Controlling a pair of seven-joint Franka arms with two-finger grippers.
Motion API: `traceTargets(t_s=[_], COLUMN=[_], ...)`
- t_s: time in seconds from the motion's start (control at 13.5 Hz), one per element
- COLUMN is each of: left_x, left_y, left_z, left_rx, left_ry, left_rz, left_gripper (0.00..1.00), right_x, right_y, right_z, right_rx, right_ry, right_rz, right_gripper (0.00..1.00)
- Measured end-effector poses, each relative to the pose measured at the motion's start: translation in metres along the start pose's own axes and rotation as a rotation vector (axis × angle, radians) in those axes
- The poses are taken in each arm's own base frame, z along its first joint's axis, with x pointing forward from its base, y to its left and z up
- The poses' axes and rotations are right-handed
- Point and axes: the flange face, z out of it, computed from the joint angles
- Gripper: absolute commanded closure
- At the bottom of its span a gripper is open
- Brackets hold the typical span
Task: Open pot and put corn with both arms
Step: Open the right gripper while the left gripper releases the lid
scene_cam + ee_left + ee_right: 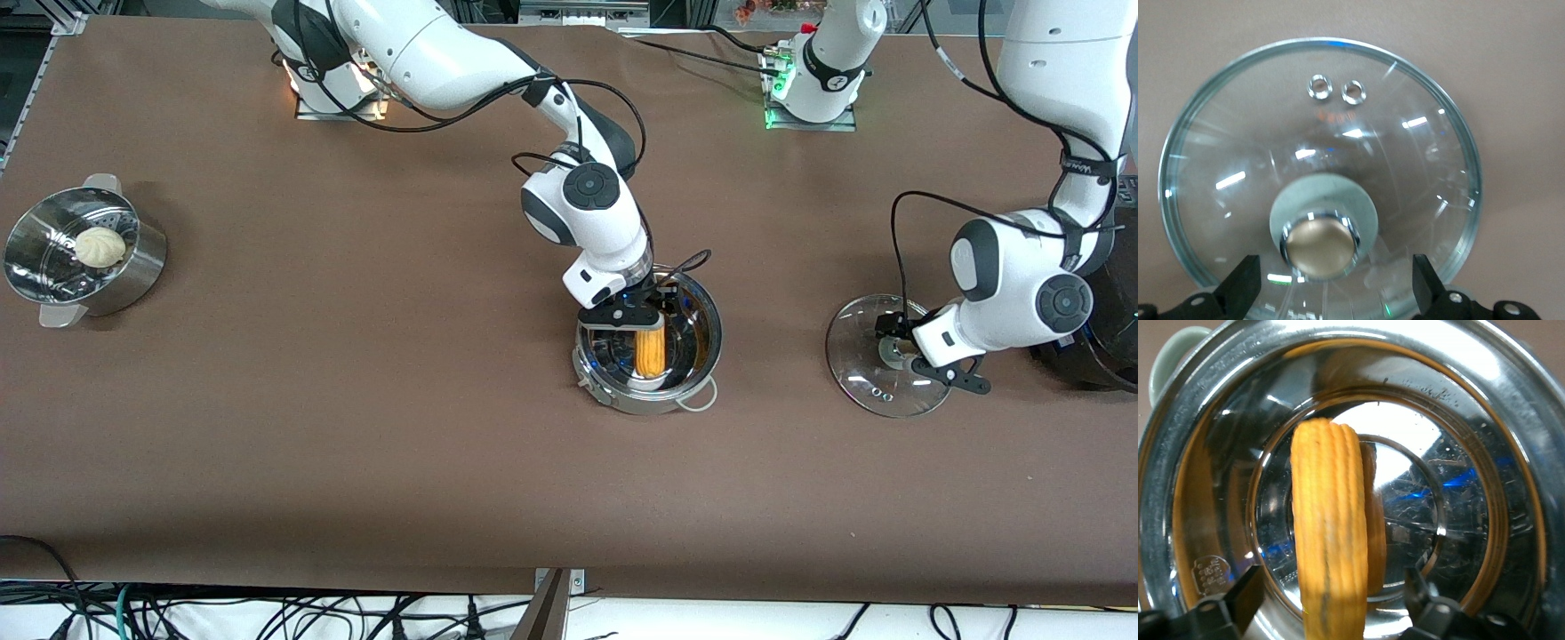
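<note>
— Down inside the pot (647, 356), mid-tabletop, lies the corn (651, 352); the right claw (633, 316) hangs spread just above, clear of it.
— And the glass lid (876, 373)?
— Flat toward the left arm's end, so the pot stays open. Left claw (1331, 293) spread either side of its knob (1319, 245), touching nothing. Only the wrist views show those gaps.

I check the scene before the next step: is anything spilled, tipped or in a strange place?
Nothing stands out. The corn lies inside the open pot under the open right gripper. The glass lid lies flat on the table, knob up, under the open left gripper. The steamer stands upright.
</note>
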Motion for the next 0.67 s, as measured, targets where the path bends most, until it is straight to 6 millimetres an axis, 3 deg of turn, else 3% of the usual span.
traceTargets(t_s=[0.22,0.3,0.44,0.67], left_x=[-0.028,-0.038,-0.056,-0.085], left_y=[0.012,0.016,0.024,0.037], left_z=[-0.034,-0.052,-0.1,-0.179], left_rx=[-0.002,0.002,0.021,0.041], left_ry=[0.033,0.058,0.134,0.232], left_rz=[-0.003,-0.004,-0.003,0.003], left_gripper=[0.0,0.0,0.0,0.0], right_x=[0.002,0.006,0.023,0.071], right_y=[0.0,-0.003,-0.006,0.014], right_z=[-0.008,-0.02,-0.065,-0.147], right_rx=[-0.044,-0.058,-0.093,-0.135], right_ry=[-0.024,-0.026,-0.029,-0.028], right_rz=[0.0,-0.003,-0.053,-0.118], right_gripper=[0.0,0.0,0.0,0.0])
